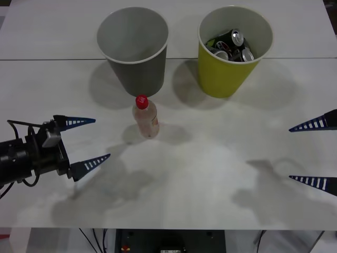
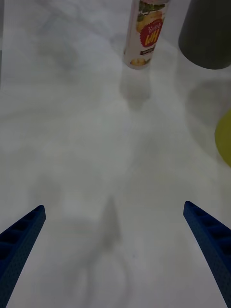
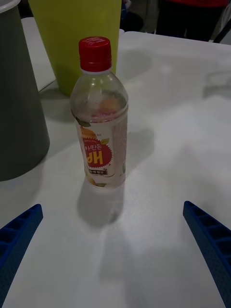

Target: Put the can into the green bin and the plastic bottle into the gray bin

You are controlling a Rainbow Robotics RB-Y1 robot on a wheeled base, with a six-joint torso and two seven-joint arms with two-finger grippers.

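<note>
**Bottle upright between two open claws, cans already in the green bin**

Nearest the robot, the left claw (image 1: 87,143) is held low over the white tabletop (image 1: 200,179) at the left side of the front view, its two blue ribbed fingers spread wide with nothing between them. The right claw (image 1: 313,154) is seen at the right edge of the same view, likewise spread wide and empty, with its fingertips directed toward the middle of the tabletop. Both claws are kept well apart from the task's things.

Farther in, between the two claws and closer to the left one, the plastic bottle (image 1: 146,117) is found standing upright on the tabletop. In the left wrist view, the plastic bottle (image 3: 99,115) is framed between the open fingers but not touched by them; its red cap is screwed on and a pale label with a red badge is wrapped around its lower body. In the right wrist view, only the lower part of the plastic bottle (image 2: 144,38) is caught.

Just behind the bottle, the gray bin (image 1: 138,71) is placed upright, near the bottle but not seen to touch it; its inside appears bare. To its right, apart from it, the green bin (image 1: 226,74) is set upright, and several cans (image 1: 231,46) are seen lying inside it, dark-bodied with silver tops.
</note>
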